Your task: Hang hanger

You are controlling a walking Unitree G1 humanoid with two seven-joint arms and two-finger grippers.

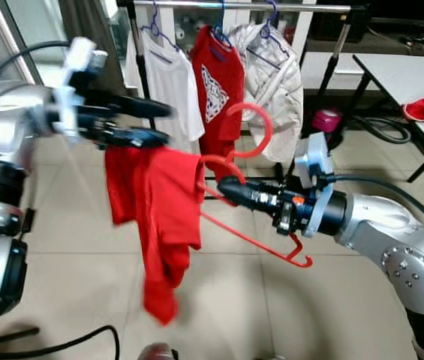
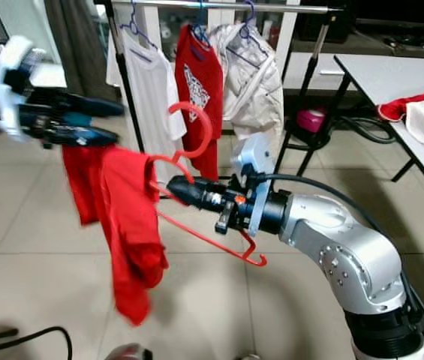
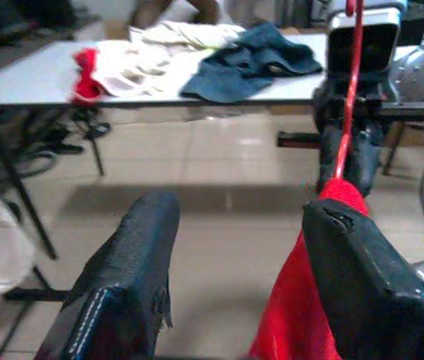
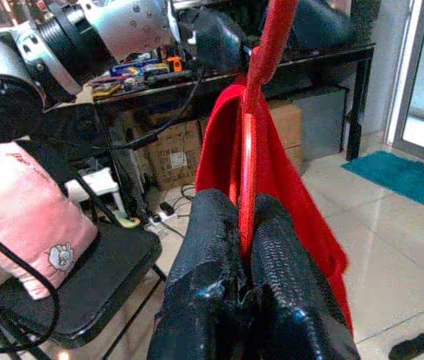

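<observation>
The right hand (image 1: pixel 227 189), mid-frame, is clamped on the red hanger (image 1: pixel 253 154). The left hand (image 1: pixel 159 124), upper left, fingers apart, touches the red shirt (image 1: pixel 159 217), which hangs lopsided and could slide off.

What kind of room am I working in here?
Probably a robotics lab or workshop, tiled underfoot. A clothes rail holds hung shirts, a table carries loose clothes, and the right gripper holds a red hanger with a red garment.

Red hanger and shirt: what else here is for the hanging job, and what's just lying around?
For the job:
red hanger
red shirt
clothes rail
right gripper
left gripper

Just lying about:
blue cloth on white table
pink cushion
</observation>
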